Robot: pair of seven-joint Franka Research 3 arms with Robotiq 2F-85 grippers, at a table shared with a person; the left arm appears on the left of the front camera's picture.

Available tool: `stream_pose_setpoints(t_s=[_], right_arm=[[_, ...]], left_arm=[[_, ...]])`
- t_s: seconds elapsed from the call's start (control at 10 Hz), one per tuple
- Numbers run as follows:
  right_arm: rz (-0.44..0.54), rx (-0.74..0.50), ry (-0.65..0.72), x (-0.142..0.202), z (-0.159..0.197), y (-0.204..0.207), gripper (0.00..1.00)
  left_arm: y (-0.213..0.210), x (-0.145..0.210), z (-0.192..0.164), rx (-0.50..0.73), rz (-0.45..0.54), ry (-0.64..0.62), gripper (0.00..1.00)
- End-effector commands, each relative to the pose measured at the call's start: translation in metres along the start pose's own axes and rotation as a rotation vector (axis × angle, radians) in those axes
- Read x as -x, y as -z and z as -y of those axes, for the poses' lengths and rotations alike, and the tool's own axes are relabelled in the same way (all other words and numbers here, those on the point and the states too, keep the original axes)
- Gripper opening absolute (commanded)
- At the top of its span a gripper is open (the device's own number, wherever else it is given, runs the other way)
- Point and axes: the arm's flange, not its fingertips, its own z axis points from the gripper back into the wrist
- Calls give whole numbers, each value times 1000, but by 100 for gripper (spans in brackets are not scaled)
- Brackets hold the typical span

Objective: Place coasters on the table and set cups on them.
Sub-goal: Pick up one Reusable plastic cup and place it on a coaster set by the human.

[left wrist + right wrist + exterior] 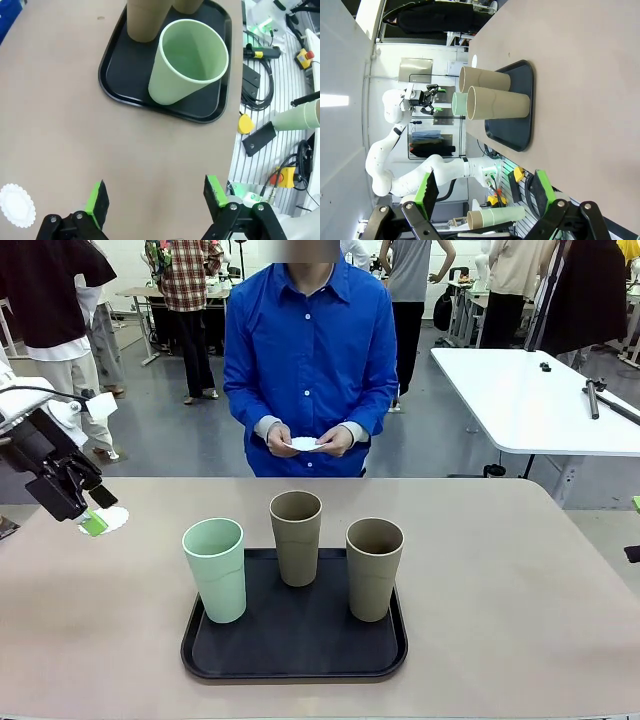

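Note:
Three cups stand upright on a black tray (295,648): a mint green cup (215,568) at the front left and two tan cups (296,537) (374,568). One white coaster (112,519) lies on the beige table (500,590) at the far left. My left gripper (92,518) hovers well above the table, to one side of that coaster, open and empty. In the left wrist view the left gripper (156,197) is open over bare table, with the coaster (17,205) off to one side and the mint cup (187,62) ahead. The person holds more white coasters (305,444) in both hands. My right gripper (485,192) is open and empty, off the table's edge.
The tray (115,80) sits in the middle of the table, nearer my side. Bare tabletop lies on both sides of it. A white table (530,400) stands behind at the right. Cables and boxes (260,85) lie past the table's edge on my side.

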Motion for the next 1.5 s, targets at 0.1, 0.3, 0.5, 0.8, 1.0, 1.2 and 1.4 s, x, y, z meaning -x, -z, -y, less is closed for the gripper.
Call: stream_pose_setpoints(t_s=[0.1, 0.3, 0.5, 0.8, 1.0, 1.2, 1.4], right_arm=[[6, -8, -5, 0, 0, -1, 100], [6, -8, -5, 0, 0, -1, 100], [6, -8, -5, 0, 0, -1, 100], [6, -8, -5, 0, 0, -1, 100], [6, -8, -5, 0, 0, -1, 100], [6, -8, -5, 0, 0, -1, 100], [6, -8, -5, 0, 0, -1, 100]], left_arm=[[0, 0, 0, 0, 1, 0, 100], [0, 0, 0, 0, 1, 0, 100], [0, 1, -1, 4, 1, 2, 100], [19, 27, -31, 141, 438, 300, 100], [36, 45, -42, 147, 532, 303, 100], [60, 65, -54, 204, 616, 256, 100], [84, 78, -60, 278, 659, 245, 100]])
